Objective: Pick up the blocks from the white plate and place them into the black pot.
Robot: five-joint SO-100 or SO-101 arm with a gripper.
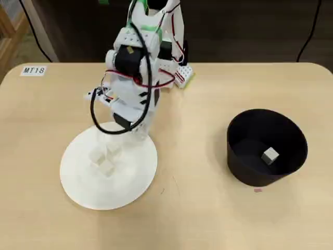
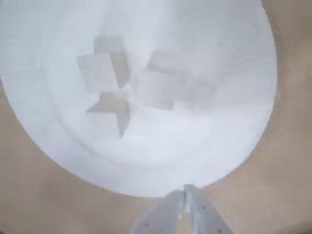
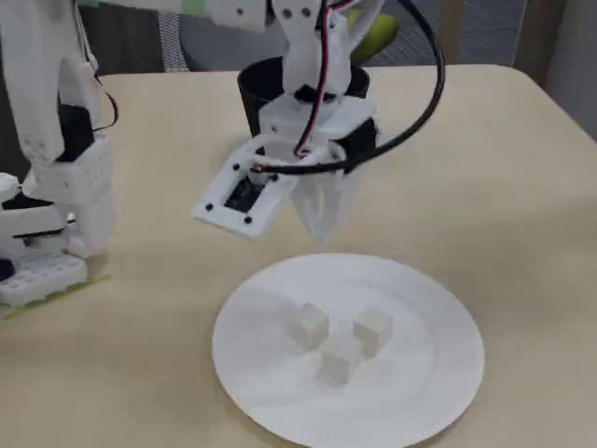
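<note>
The white plate [image 1: 78, 182] lies on the table's left in the overhead view and holds three small off-white blocks [image 1: 106, 159] close together. In the fixed view the blocks [image 3: 306, 327] sit mid-plate [image 3: 438, 373]. The wrist view shows them blurred [image 2: 109, 114] on the plate [image 2: 219, 136]. My gripper [image 3: 322, 229] hangs above the plate's far rim with its jaws together and nothing between them. Its tips show at the bottom of the wrist view [image 2: 185, 192]. The black pot [image 1: 244, 172] stands at the right with one block [image 1: 270, 155] inside.
The arm's white base [image 3: 51, 233] stands at the table's back edge on a lego-like mount [image 1: 182, 75]. A label reading MT18 [image 1: 34, 70] is stuck at the far left corner. In the fixed view the pot [image 3: 254, 93] is partly hidden behind the arm.
</note>
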